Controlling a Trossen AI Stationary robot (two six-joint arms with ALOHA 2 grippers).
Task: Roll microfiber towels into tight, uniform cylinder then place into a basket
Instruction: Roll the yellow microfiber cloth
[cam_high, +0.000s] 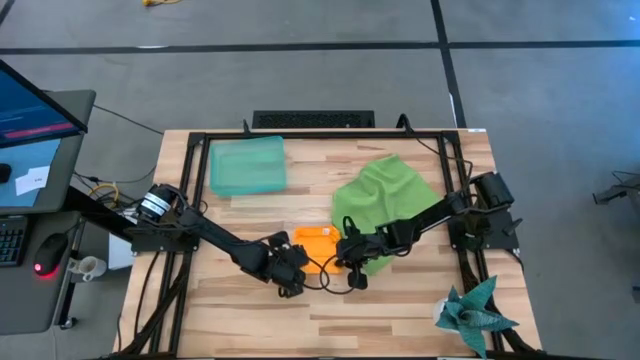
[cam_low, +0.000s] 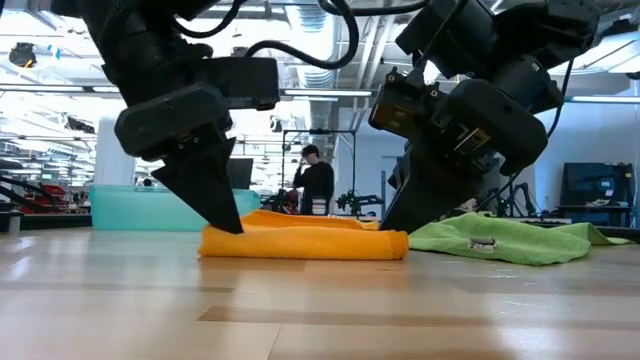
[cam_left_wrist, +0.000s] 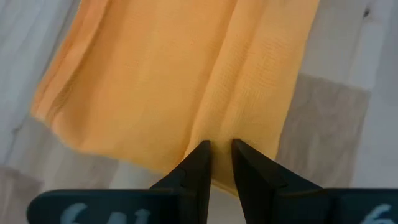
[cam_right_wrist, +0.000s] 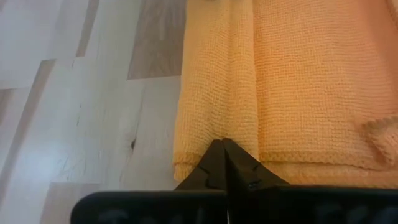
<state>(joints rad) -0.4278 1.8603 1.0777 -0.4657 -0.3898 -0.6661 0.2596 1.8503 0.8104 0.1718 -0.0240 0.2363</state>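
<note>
a: where is the orange towel (cam_high: 318, 240) right now?

b: i see it folded flat on the table (cam_high: 400, 310), near the middle, a bit toward the front edge. from the low view it looks like a thick flat pad (cam_low: 305, 240), not a round roll.

a: what are my two grippers doing?

b: both are down at the orange towel. my left gripper (cam_high: 292, 282) is at its left end. in the left wrist view the two dark fingers (cam_left_wrist: 198, 168) are close together with a thin gap, and a fold of orange cloth (cam_left_wrist: 186, 81) sits right at the tips. so it is not yet pinching the orange towel.

a: and the right one?

b: my right gripper (cam_high: 352, 270) is at the other end of the orange towel. in the right wrist view the tips (cam_right_wrist: 222, 163) meet in one point, pressed tight at a crease along the towel's edge (cam_right_wrist: 267, 81). i think a bit of cloth is nipped there, but the tips look fully closed.

a: where is the green towel?

b: the green towel (cam_high: 385, 195) lies loose and crumpled on the table, just beside the orange one, on the right and a bit farther back. the right arm crosses over it. in the low view it is a low green heap (cam_low: 510, 240) next to the orange pad.

a: and the basket?

b: the basket (cam_high: 246, 165) is at the back left of the table, well apart from both towels. i see no towel in it.

a: anything else?

b: a spiky teal star (cam_high: 475, 310) sits at the front right corner. a person (cam_low: 315, 180) stands far back in the room.
</note>
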